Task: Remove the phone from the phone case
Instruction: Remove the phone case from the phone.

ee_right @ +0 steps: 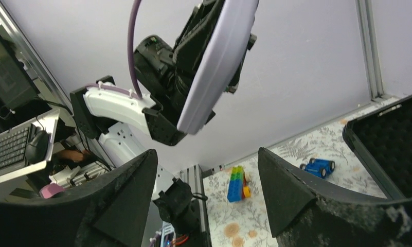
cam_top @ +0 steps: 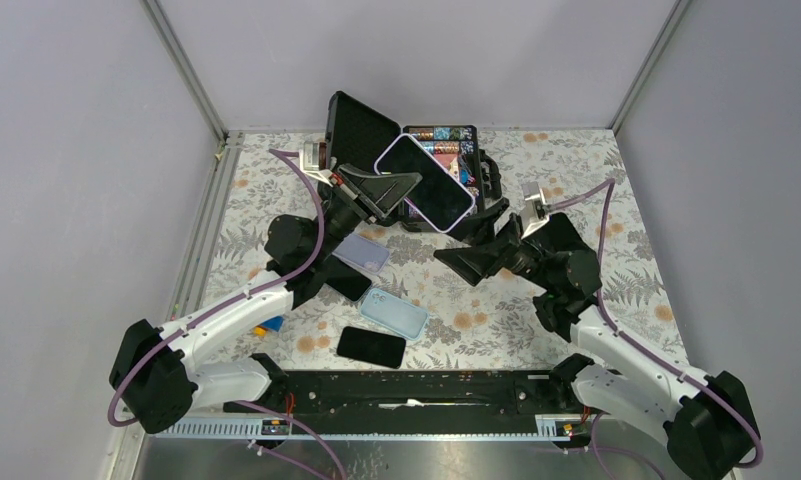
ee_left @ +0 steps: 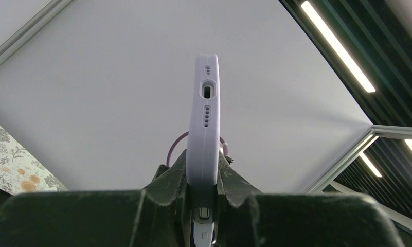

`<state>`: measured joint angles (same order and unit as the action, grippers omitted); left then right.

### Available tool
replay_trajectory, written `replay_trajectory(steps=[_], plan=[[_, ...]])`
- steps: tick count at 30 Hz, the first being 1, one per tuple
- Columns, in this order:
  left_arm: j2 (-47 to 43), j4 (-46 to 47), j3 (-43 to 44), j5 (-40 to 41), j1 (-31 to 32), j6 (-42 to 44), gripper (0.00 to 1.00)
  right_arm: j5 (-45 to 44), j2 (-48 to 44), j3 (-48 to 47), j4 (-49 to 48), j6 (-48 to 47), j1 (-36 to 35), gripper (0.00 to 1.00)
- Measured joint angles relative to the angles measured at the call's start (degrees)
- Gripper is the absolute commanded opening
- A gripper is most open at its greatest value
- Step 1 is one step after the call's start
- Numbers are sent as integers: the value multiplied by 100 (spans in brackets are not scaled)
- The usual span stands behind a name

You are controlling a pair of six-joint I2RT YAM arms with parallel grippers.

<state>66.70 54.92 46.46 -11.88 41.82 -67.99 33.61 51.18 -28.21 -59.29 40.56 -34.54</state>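
Note:
A phone (cam_top: 422, 178) with a dark screen sits in a lavender phone case (cam_top: 459, 219) and is held tilted in the air over the middle of the table. My left gripper (cam_top: 400, 196) is shut on its lower left edge. In the left wrist view the case (ee_left: 204, 123) stands edge-on with its port holes showing, pinched between the fingers of the left gripper (ee_left: 203, 181). My right gripper (cam_top: 481, 241) hangs open just right of and below the phone, touching nothing. From the right wrist, the case (ee_right: 220, 62) is above the open right gripper (ee_right: 208, 177), apart from both fingers.
An open black foam-lined box (cam_top: 450, 141) stands at the back. On the flowered table lie a lavender case (cam_top: 362, 252), a light blue case (cam_top: 394, 313) and a black phone (cam_top: 371, 347). Toy bricks (ee_right: 237, 183) and a blue toy car (ee_right: 317, 166) lie at the left.

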Motion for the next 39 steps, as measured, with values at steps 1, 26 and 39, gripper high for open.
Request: replay_trajectory(steps=[1,26,39], plan=[[0,-9,0,11,0,-2,0,-17,85,-59,-103,35,-4,78],[-11,-376,0,-7,-107,-452,0,-343,162,-428,138,-874,-61,6],[-9,-625,0,-184,-249,-1016,0,-328,-63,-778,1545,-2280,-146,5]])
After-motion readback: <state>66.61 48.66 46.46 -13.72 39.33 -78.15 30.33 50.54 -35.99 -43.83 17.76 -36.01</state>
